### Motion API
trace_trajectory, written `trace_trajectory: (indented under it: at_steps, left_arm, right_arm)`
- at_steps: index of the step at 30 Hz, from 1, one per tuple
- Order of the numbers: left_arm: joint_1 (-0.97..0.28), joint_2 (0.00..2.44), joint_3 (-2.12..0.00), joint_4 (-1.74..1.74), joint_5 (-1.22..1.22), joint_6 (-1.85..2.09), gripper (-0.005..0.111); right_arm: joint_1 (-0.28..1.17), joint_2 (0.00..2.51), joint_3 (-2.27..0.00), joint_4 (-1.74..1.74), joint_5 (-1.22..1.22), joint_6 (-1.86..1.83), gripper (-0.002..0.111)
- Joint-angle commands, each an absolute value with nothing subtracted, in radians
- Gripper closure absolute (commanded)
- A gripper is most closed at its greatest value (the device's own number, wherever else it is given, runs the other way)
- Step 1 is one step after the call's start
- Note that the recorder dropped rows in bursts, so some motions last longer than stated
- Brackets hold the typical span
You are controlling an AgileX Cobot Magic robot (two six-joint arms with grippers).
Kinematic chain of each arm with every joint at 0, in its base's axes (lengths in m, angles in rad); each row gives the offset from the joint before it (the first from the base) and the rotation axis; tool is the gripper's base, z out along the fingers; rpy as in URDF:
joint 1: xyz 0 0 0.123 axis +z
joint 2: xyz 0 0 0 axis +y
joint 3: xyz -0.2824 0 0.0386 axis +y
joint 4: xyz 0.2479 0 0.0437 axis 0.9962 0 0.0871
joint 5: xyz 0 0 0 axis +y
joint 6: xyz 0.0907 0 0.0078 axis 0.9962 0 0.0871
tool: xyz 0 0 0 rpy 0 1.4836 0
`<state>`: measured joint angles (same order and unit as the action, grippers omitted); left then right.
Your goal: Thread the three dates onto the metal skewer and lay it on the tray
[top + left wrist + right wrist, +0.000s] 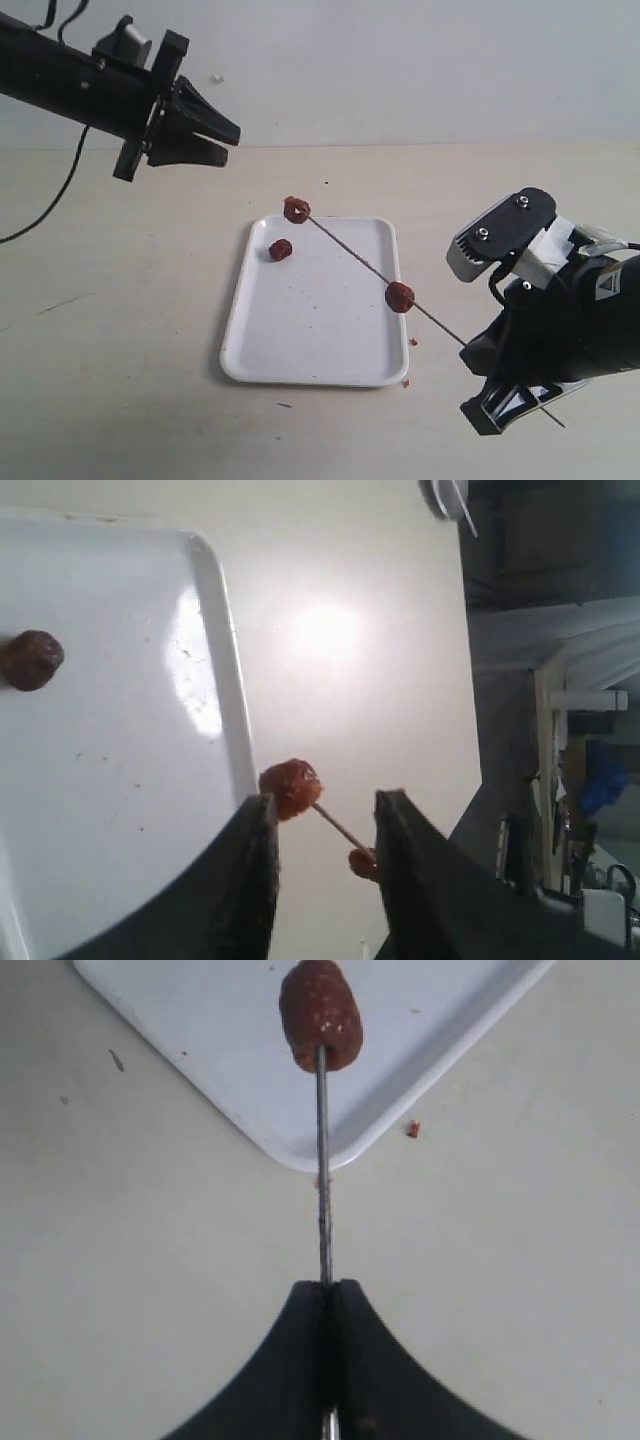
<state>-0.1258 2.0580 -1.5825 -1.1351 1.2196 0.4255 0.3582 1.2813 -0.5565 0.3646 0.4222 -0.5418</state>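
We've got 2 dates (399, 296) on the metal skewer (350, 252) pinched in our right gripper (327, 1295), left gripper (232, 146) spread and empty, 3rd date (280, 250) lying loose on the tray (310, 340).

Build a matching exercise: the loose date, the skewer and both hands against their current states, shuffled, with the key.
1. loose date
2. metal skewer
3. left hand
4. right hand

A. shut on the skewer
B. lying on the tray
C. open, holding nothing
D. carrying two dates

Pairs: 1-B, 2-D, 3-C, 4-A.
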Motion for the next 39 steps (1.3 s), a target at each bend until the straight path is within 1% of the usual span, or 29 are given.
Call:
trace_trajectory:
  at_steps: [1, 10, 39]
  left_arm:
    - [-0.158, 2.120, -1.582, -1.161, 1.221, 0.446, 0.072]
    - [-0.214, 2.152, -1.582, -1.197, 1.221, 0.448, 0.072]
    - [-0.218, 2.152, -1.582, -1.191, 1.221, 0.448, 0.072]
  right_arm:
    - [0.355, 1.278, -0.565, 0.361, 0.446, -0.557, 0.108]
    - [0.355, 1.221, -0.565, 0.358, 0.445, -0.557, 0.108]
    - [0.355, 1.220, -0.565, 0.365, 0.465, -0.576, 0.108]
